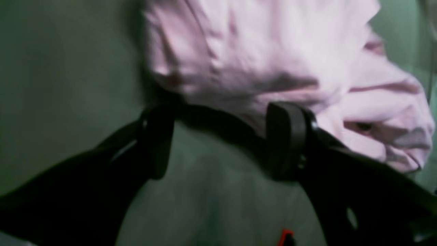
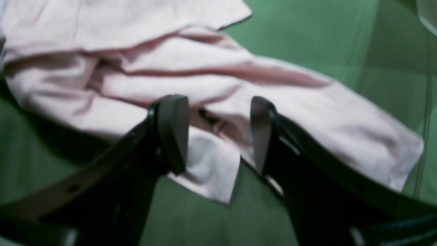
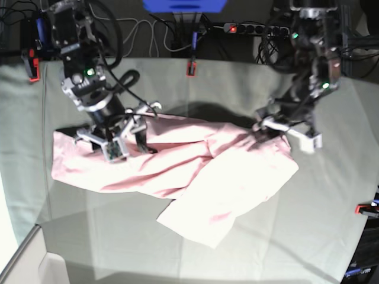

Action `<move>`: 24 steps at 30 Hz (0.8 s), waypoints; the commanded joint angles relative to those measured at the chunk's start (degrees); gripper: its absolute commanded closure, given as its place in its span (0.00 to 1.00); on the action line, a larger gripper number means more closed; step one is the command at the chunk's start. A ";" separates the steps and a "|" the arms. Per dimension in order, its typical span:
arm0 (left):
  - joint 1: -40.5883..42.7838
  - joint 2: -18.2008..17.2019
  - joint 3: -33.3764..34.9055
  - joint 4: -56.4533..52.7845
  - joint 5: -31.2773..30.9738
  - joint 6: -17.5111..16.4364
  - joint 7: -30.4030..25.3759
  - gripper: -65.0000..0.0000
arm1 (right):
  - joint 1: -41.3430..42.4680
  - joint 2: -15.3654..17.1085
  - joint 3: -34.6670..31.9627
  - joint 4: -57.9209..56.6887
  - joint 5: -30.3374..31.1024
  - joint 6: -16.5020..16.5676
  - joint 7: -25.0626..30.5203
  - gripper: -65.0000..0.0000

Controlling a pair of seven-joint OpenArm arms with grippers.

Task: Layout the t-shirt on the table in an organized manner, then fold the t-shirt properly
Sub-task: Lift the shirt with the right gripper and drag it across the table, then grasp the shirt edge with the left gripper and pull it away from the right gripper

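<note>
Both of my grippers stand with their jaws apart and nothing between them: my left gripper (image 1: 222,140) hovers at the edge of the t-shirt (image 3: 177,171), its two dark fingers (image 1: 285,140) spread over bare cloth-covered table, with rumpled pink fabric bunched just beyond the fingertips; my right gripper (image 2: 218,133) hangs over a folded corner of the same shirt, one finger on either side of a crease, neither pad pinching it. Seen from the base camera, the pale pink shirt lies crumpled across the middle of the table (image 3: 308,236), plain side up, stretched from my right gripper (image 3: 115,145) on that view's left to my left gripper (image 3: 266,127) on its right, with one flap spilling toward the near edge. Grey-green cloth covers the table, creased in long lines and far wider than the shirt. Red clamps grip its edges: one at the far middle (image 3: 190,68), one at the far left corner (image 3: 34,68), one on the right side (image 3: 367,208). Beyond the far edge, a tangle of black and white cables (image 3: 148,32) runs along the floor, a power strip (image 3: 249,28) shows a red light, and a blue object (image 3: 183,6) sits at the top of the frame.
</note>
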 commanded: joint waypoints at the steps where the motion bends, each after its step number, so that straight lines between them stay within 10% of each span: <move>1: -1.27 0.38 -0.51 -0.25 0.90 -0.12 -1.05 0.37 | -0.20 0.37 0.19 1.77 0.14 -0.09 1.74 0.55; 7: -3.47 1.96 -0.42 -6.23 3.19 -0.21 -4.74 0.43 | -2.22 0.02 3.62 1.86 0.14 -0.09 1.74 0.55; 15: -3.91 1.96 -0.33 -9.57 2.92 -0.21 -9.75 1.00 | -3.01 0.29 3.62 1.59 0.14 -0.09 1.48 0.55; 24: 0.49 1.70 -0.95 10.65 -2.18 0.32 -9.75 1.00 | -3.10 0.29 3.62 1.42 0.14 -0.09 1.39 0.55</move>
